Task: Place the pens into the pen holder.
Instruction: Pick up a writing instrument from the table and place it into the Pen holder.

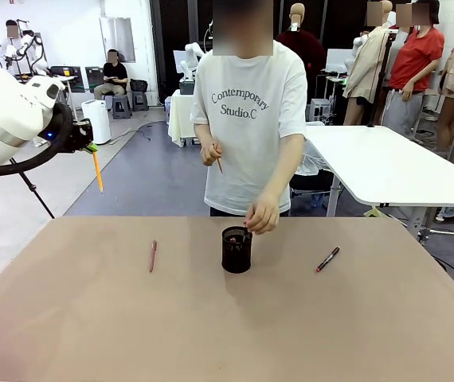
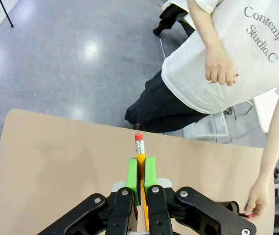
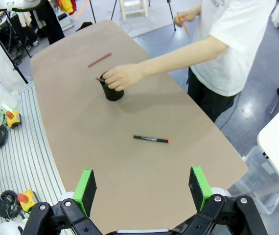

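Locate the left gripper (image 1: 90, 147) poised high beyond the table's left side, well apart from everything on it, jaws fully closed on a slim orange-yellow pencil (image 1: 97, 171) with a red eraser tip. Gripped partway along and hanging nearly vertical, a pose judged suited to lowering it straight into a cup. Find the small black wire-mesh cylinder pen holder (image 1: 236, 250) upright near the middle of the light brown tabletop (image 1: 91, 334), with the person's hand (image 1: 260, 216) at its rim, probably steadying it or dropping something in. Note a thin orange stick (image 1: 219, 165) in the person's other hand (image 1: 209, 151) at chest height. Locate the slim reddish-brown pen (image 1: 153, 255) lying flat to the holder's left and the black pen with red ends (image 1: 327, 259) flat to its right, both apart from the holder and not yet placed. Read the right gripper (image 3: 143, 181) as wide open and empty, parked above the near table edge, presumably clear of the work area.
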